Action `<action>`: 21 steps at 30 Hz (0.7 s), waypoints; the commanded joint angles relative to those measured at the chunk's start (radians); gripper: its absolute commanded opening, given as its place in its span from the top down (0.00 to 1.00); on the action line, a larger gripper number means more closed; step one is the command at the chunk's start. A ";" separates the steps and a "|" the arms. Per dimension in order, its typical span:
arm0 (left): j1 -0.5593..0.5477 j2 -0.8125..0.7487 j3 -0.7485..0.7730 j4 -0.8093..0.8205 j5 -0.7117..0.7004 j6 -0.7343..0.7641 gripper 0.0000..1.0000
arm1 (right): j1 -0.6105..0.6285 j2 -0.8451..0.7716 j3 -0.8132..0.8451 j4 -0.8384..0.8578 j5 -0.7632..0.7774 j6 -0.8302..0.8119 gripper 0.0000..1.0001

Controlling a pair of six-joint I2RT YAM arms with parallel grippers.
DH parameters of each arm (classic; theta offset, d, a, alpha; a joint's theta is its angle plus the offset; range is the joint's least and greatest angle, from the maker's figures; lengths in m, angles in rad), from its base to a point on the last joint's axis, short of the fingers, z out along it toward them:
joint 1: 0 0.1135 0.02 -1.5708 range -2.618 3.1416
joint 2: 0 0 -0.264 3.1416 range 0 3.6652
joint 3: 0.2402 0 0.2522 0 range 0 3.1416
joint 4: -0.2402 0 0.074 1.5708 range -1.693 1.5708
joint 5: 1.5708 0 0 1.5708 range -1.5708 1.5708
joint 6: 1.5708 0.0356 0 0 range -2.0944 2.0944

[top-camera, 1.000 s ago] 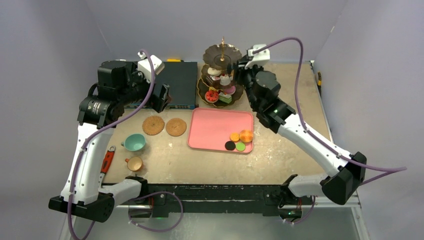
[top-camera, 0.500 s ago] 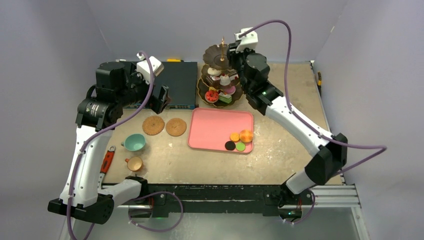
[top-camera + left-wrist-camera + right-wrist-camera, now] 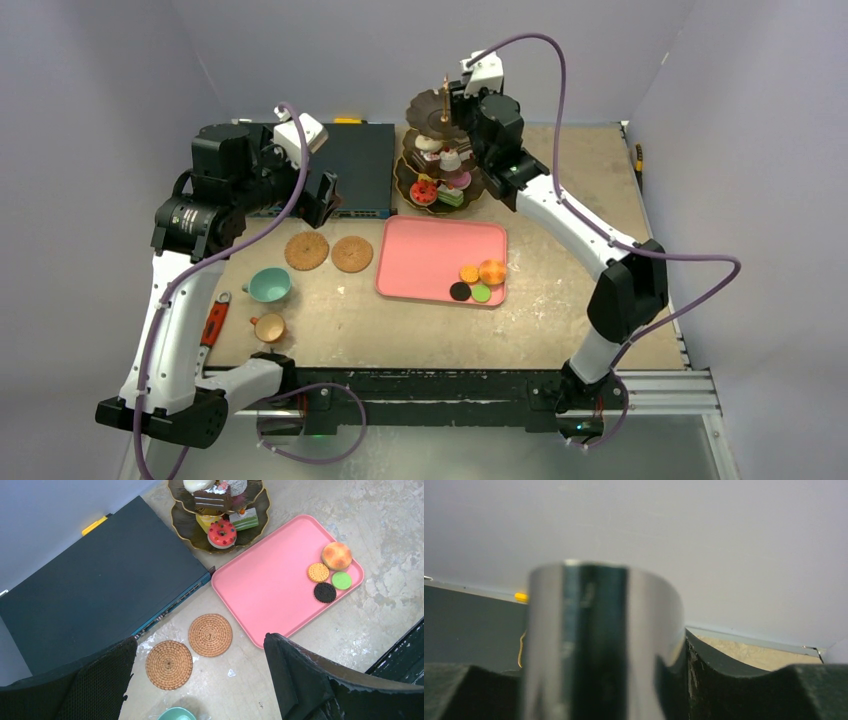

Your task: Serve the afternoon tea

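Three-tier stand (image 3: 430,107) sits just beside the right pincer (image 3: 458,103), which is opening by the stand's gold rod; left pincer (image 3: 200,642) gapes wide

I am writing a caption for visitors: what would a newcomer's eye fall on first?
The dark scalloped three-tier stand with a gold rod, holding colourful toy cakes, at the table's far middle, with the white right arm stretched to its top. Then the pink rectangular tray before it, four small toy pastries in its near right corner.

stand (image 3: 430,106): upright, cakes (image 3: 424,191) on tiers | coasters (image 3: 307,250): flat, side by side | teal cup (image 3: 268,285), tan cup (image 3: 269,326): upright
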 commanded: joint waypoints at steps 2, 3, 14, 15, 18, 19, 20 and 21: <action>0.004 -0.022 0.000 0.014 -0.001 0.016 0.01 | -0.001 -0.051 0.032 0.076 -0.030 0.000 0.46; 0.004 -0.023 -0.001 0.014 -0.001 0.016 0.01 | -0.001 -0.059 0.025 0.074 -0.032 0.001 0.45; 0.003 -0.023 0.003 0.015 0.002 0.014 0.01 | 0.002 -0.221 -0.099 0.037 -0.017 0.029 0.44; 0.003 -0.024 0.004 0.015 0.002 0.015 0.01 | 0.004 -0.245 -0.116 0.014 -0.025 0.039 0.44; 0.003 -0.024 0.006 0.016 0.003 0.015 0.01 | 0.014 -0.330 -0.193 -0.049 -0.044 0.076 0.44; 0.004 -0.024 0.005 0.016 0.004 0.015 0.01 | 0.019 -0.358 -0.226 -0.070 -0.047 0.091 0.44; 0.004 -0.024 0.005 0.017 0.006 0.015 0.01 | 0.025 -0.387 -0.277 -0.089 -0.050 0.108 0.44; 0.004 -0.024 0.004 0.017 0.007 0.015 0.01 | 0.032 -0.416 -0.315 -0.104 -0.054 0.128 0.44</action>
